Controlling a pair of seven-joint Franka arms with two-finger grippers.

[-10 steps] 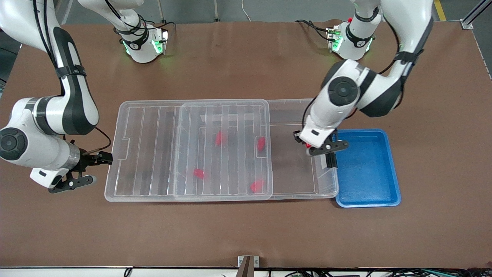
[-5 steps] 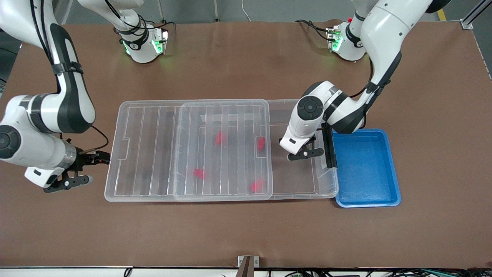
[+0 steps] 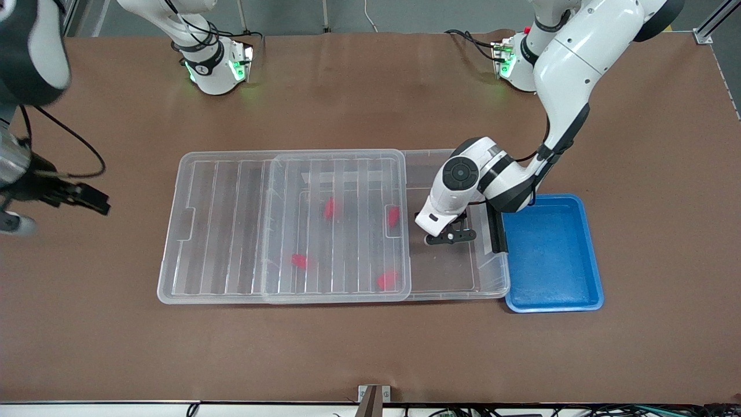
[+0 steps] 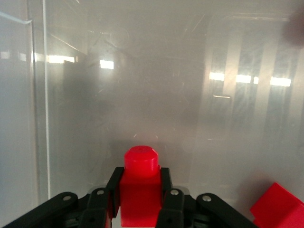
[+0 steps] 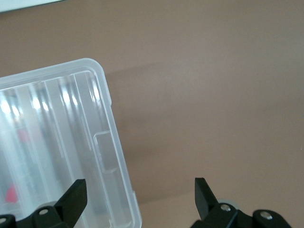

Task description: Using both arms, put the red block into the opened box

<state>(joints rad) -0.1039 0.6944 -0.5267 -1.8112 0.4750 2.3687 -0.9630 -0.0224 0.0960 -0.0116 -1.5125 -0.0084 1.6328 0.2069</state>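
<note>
Lid (image 3: 283, 226) half-covers box (image 3: 457, 278) | left gripper (image 3: 444, 236) fingers clamp red block (image 4: 140, 190) | right gripper (image 5: 140, 197) fingers apart | blue tray (image 3: 553, 255) beside box

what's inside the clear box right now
Four red blocks lie in the box, blurred through the slid-aside lid covering them. In the uncovered part, the left end effector holds a fifth red block. The arm hides the floor beneath it.
</note>
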